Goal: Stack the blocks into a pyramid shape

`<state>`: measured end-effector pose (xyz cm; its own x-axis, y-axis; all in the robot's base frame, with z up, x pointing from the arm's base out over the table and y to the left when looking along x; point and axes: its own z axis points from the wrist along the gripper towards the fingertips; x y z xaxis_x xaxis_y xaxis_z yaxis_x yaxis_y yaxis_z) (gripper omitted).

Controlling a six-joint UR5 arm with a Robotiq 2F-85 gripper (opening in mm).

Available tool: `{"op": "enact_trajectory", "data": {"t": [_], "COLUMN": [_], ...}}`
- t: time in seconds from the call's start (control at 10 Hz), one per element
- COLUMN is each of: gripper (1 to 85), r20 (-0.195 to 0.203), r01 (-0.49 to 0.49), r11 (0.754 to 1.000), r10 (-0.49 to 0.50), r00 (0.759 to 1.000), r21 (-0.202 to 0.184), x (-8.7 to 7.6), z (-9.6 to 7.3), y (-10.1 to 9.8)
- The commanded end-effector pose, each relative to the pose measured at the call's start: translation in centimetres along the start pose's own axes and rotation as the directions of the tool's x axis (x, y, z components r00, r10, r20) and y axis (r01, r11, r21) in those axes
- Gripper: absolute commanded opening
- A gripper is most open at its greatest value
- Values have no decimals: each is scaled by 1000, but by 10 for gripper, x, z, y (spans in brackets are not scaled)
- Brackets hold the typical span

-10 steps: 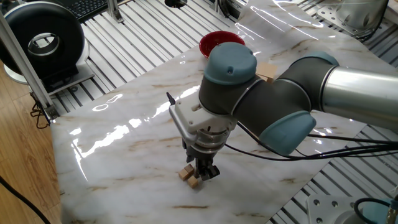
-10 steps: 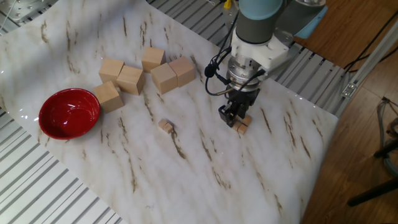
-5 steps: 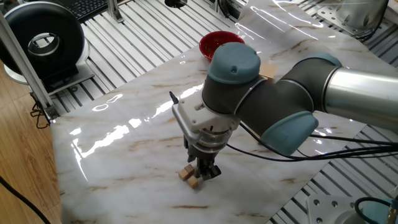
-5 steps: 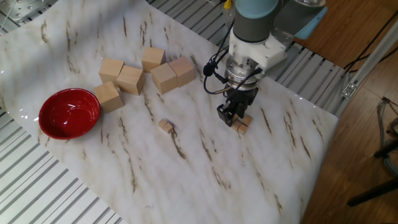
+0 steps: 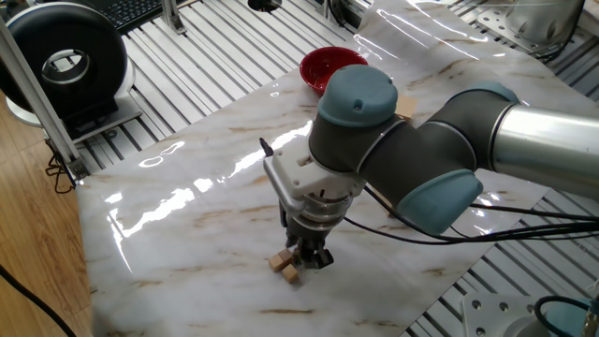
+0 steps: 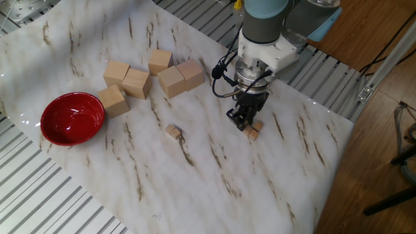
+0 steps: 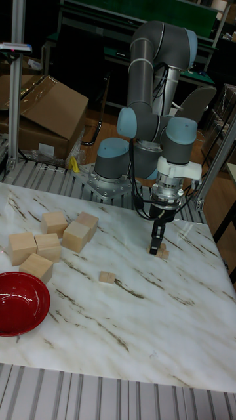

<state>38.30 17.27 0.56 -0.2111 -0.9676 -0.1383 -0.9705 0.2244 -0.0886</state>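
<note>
Three tiny tan blocks (image 5: 285,268) lie close together on the marble table (image 5: 187,234); they also show as the group beside the fingers. My gripper (image 5: 310,259) points straight down right against them, on their far side in this view. Its fingers are drawn close together. Whether anything sits between them is hidden. The gripper (image 6: 242,119) shows the same way, and the gripper (image 7: 155,247) reaches almost to the table. Two more tiny blocks lie touching toward the middle, seen also as the lone pair (image 7: 107,277). No pyramid shape shows.
Several large pale wooden blocks (image 6: 146,77) cluster at the far side of the table, with a red bowl (image 6: 72,117) next to them. The table edge and metal slats (image 6: 312,71) run close behind the arm. Black cables (image 5: 487,229) trail from the arm.
The gripper has sunk slightly toward the three blocks and shifted a little. The blocks on the table have not moved.
</note>
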Motion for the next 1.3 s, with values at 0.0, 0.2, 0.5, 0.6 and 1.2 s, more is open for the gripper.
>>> {"op": "enact_trajectory", "data": {"t": [0.0, 0.2, 0.5, 0.6, 1.2], "gripper": [240, 177, 173, 173, 170], "r20": [6, -5, 0, 7, 17], "r01": [-40, -49, -53, -57, -59], "r11": [999, 999, 999, 998, 998], "r10": [40, 49, 53, 57, 59], "r00": [999, 999, 999, 998, 998], "r21": [3, 14, 5, 5, 18], "x": [-2, 5, 8, 7, 5], "z": [0, -7, -14, -14, -2], "y": [0, -1, -3, -3, -10]}}
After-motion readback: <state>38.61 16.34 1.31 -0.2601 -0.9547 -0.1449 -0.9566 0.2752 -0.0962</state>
